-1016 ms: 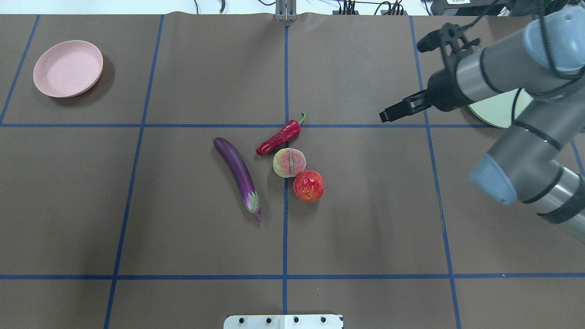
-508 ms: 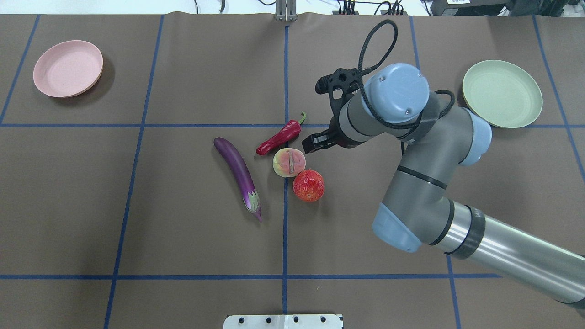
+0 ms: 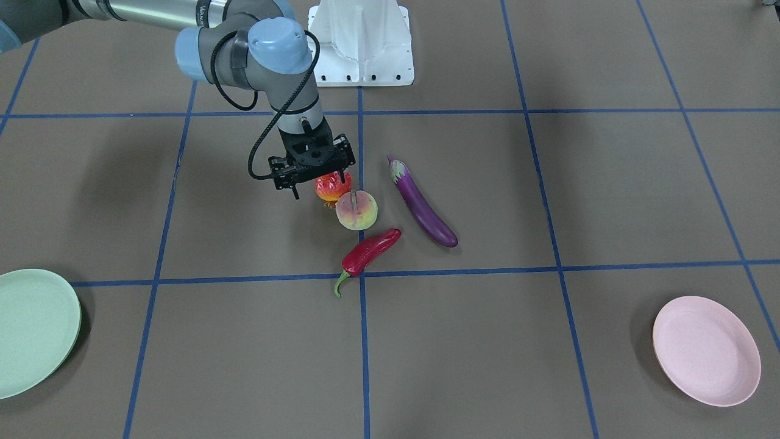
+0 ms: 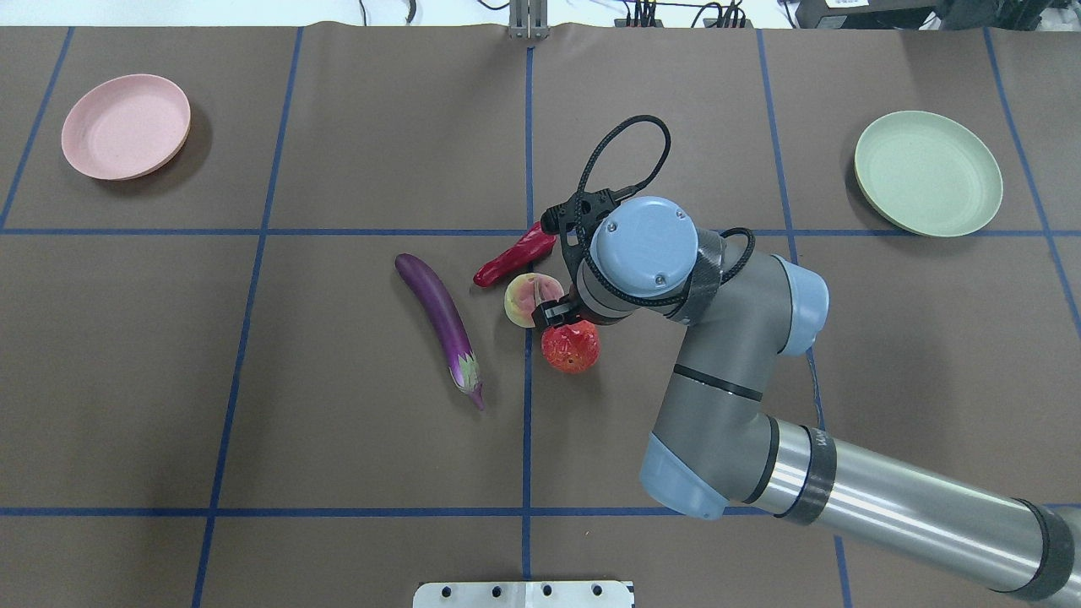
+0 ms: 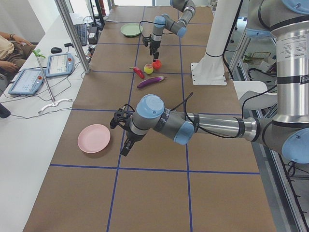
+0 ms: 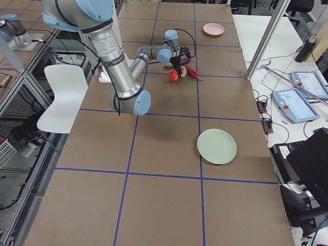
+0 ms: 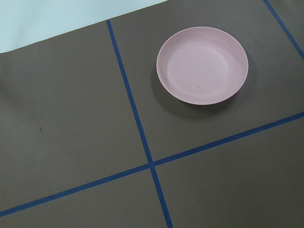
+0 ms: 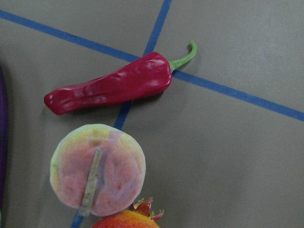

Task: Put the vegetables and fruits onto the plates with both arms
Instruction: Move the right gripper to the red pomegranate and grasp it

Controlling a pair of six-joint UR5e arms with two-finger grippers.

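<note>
A purple eggplant (image 4: 439, 317), a red chili pepper (image 4: 511, 260), a pale peach (image 4: 524, 297) and a red-orange pomegranate (image 4: 573, 348) lie bunched at the table's middle. My right gripper (image 3: 322, 184) is open and hangs over the pomegranate (image 3: 329, 189), its fingers on either side, next to the peach (image 3: 357, 210). The right wrist view shows the chili (image 8: 111, 85), the peach (image 8: 97, 171) and the pomegranate's crown (image 8: 142, 209). My left gripper (image 5: 125, 146) shows only in the exterior left view, near the pink plate (image 5: 94, 138); I cannot tell its state.
The pink plate (image 4: 127, 127) sits at the far left corner and the green plate (image 4: 927, 173) at the far right, both bare. The white base (image 3: 361, 42) stands at the robot's edge. Blue tape lines grid the brown mat.
My right arm has swung from over the green plate leftward and down to the fruits, ending over the pomegranate. The green plate is now uncovered. The produce has not moved.
</note>
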